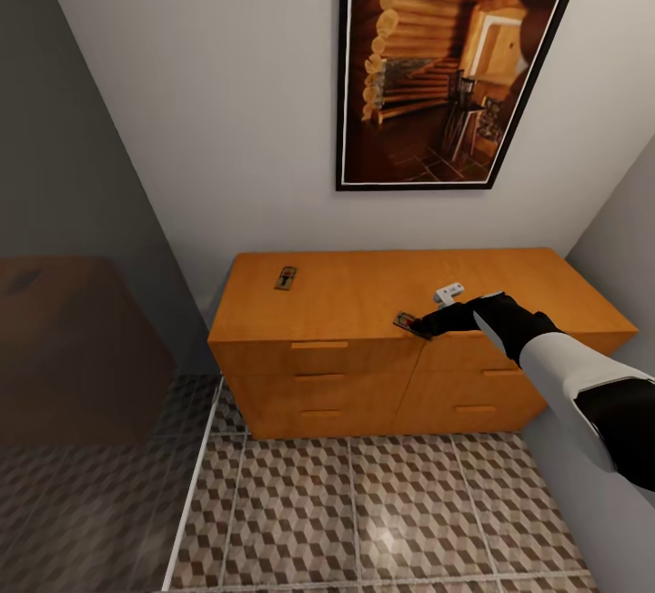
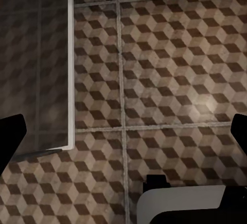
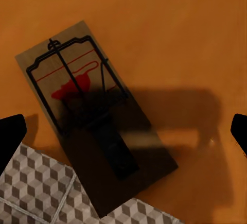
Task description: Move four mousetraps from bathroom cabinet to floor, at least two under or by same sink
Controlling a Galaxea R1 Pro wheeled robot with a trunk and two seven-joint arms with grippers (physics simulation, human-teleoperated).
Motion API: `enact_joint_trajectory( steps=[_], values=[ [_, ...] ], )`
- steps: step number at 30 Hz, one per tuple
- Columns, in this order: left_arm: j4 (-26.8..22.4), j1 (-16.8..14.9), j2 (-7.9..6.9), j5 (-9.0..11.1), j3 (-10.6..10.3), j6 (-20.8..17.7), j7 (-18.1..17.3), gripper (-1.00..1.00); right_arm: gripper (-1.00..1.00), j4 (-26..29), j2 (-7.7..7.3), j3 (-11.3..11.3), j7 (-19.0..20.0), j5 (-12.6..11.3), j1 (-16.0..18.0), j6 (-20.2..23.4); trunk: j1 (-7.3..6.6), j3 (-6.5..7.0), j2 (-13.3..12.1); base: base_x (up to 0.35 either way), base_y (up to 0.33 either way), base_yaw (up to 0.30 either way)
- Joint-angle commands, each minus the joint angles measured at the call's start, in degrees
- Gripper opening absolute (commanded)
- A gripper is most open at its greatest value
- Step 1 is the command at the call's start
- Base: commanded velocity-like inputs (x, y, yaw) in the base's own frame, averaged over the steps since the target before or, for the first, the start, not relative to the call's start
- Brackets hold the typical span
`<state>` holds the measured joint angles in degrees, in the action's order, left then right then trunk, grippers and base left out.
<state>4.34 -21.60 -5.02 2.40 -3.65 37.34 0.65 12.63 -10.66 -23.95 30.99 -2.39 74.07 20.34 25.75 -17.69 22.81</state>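
Note:
The orange-brown cabinet (image 1: 346, 297) stands against the white wall, drawers shut. One mousetrap (image 1: 287, 278) lies on its top at the back left. Another mousetrap (image 1: 405, 322) lies at the front edge, right of the middle. My right gripper (image 1: 423, 327) hovers at this trap. In the right wrist view the mousetrap (image 3: 90, 116) lies on the cabinet top (image 3: 185, 38), one end over the edge, under my open right gripper (image 3: 123, 131). My left gripper (image 2: 123, 136) hangs open above the bathroom floor (image 2: 170, 80), holding nothing.
A small pale object (image 1: 448, 292) lies on the cabinet top behind my right hand. A framed picture (image 1: 455, 56) hangs above. A dark brown block (image 1: 73, 347) stands at the left, a white strip (image 1: 193, 475) crosses the floor tiles, and a grey wall closes the right.

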Motion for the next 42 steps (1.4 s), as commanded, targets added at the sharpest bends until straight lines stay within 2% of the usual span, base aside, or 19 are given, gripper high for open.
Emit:
enact_joint_trajectory(
  steps=[1,42],
  values=[
    [0.2,-0.1,0.01,0.2,-0.4,0.4,0.1,1.00,1.00,0.1,-0.05,-0.2,0.1,-0.2,0.0,0.4,0.04,-0.10,0.1,0.050,0.000,0.000],
    [0.3,-0.1,0.01,0.2,-0.4,0.4,0.1,1.00,1.00,0.0,-0.15,-0.3,0.1,-0.2,0.0,0.4,0.04,-0.60,0.1,0.003,0.000,0.000]
  ],
)
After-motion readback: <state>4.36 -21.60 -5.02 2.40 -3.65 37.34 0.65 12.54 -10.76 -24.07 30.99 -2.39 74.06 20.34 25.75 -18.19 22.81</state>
